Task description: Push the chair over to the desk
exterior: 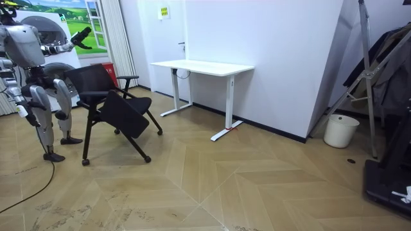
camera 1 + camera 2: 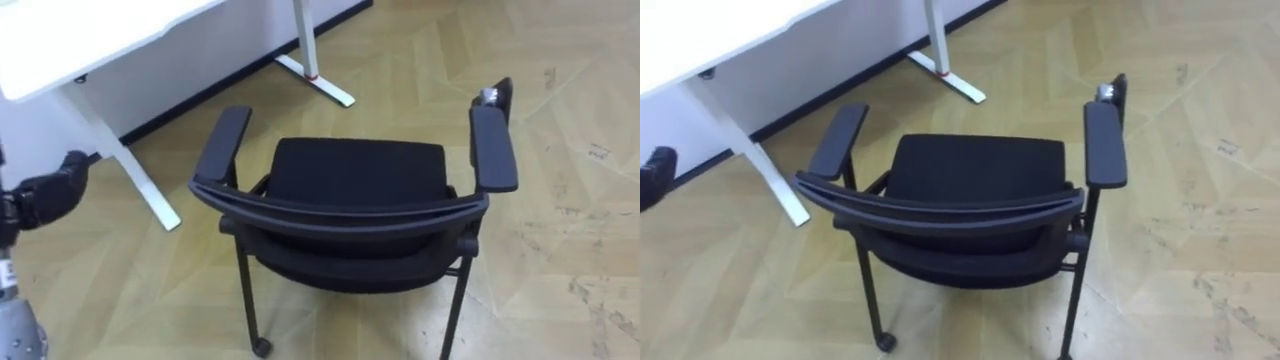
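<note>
Chair (image 2: 355, 180) faces white desk (image 2: 90, 30), left robot hand (image 2: 45, 195) raised apart.

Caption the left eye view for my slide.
Black chair seen from behind, white desk beyond; left hand hovers clear of the chair.

robot stands behind chair (image 1: 96, 80); white desk (image 1: 202, 66) beyond; bucket (image 1: 340, 130) room view's right

No lettering is legible; a small yellow notice (image 1: 164, 11) on the white wall (image 1: 276, 38) is too small to read.
</note>
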Controlling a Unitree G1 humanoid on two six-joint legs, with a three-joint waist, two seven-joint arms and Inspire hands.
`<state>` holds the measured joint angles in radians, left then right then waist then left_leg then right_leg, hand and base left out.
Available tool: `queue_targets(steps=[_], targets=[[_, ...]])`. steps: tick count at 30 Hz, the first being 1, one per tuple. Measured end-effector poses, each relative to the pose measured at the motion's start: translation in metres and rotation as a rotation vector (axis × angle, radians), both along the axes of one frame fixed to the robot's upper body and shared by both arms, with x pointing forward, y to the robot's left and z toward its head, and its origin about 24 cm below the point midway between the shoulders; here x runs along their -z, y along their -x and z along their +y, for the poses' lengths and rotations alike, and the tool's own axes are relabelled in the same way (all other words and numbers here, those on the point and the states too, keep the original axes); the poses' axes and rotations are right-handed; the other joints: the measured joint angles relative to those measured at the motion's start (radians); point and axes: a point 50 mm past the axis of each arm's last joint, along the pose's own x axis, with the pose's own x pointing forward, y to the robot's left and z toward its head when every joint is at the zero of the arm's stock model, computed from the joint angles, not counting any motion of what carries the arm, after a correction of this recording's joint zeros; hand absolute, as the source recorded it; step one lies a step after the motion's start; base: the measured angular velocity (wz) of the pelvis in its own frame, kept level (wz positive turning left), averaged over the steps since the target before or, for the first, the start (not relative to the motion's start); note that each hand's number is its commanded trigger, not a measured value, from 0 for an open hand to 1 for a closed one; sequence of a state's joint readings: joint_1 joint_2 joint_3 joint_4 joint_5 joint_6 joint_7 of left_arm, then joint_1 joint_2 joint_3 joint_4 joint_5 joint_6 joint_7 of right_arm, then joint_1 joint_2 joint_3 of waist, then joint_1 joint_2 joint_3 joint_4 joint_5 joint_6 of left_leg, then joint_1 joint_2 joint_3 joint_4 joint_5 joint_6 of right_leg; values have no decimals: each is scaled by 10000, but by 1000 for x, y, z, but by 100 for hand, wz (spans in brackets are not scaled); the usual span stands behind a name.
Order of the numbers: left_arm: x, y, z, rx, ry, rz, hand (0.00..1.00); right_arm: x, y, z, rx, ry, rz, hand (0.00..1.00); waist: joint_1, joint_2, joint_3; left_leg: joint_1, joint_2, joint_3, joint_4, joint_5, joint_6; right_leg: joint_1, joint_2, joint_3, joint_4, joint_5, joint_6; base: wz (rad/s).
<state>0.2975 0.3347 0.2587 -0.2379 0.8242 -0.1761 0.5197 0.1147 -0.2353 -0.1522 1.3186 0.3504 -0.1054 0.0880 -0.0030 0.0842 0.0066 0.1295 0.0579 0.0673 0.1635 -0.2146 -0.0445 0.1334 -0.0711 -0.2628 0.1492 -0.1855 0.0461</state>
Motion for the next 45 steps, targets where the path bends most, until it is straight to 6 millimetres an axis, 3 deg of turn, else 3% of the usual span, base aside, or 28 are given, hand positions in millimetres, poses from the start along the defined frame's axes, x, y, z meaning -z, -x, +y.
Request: queue_targets(steps=[7,14,27,36,45], targets=[[16,-7,-32,1297,-730,978,0,1,3,2,121,-302,-15,0,-430,-21,16,-2,-3,86,-21,0,0,-137,11,224,-2,3,3,-4],[31,-7,-59,2553,-1460,2058,0,1,9,0,102,-322,191,0,-482,-18,-5,16,-2,165,-17,0,0,-177,27,401,17,8,-2,-8],[60,3,-76,3777,-1768,4409,0,-2,-5,-5,106,-209,-138,0,-554,-82,-54,76,7,439,-25,0,0,-195,33,549,17,10,-4,-3],[69,4,-79,3834,-1805,5655,0,-2,-8,-4,119,-266,-88,0,-821,-127,-39,49,21,706,-28,0,0,-234,34,631,45,17,-6,-3],[84,8,-75,3660,-1818,6669,0,0,-4,-3,152,-347,87,0,-995,-387,-37,10,22,755,-28,0,0,-350,40,722,53,45,-3,-2]])
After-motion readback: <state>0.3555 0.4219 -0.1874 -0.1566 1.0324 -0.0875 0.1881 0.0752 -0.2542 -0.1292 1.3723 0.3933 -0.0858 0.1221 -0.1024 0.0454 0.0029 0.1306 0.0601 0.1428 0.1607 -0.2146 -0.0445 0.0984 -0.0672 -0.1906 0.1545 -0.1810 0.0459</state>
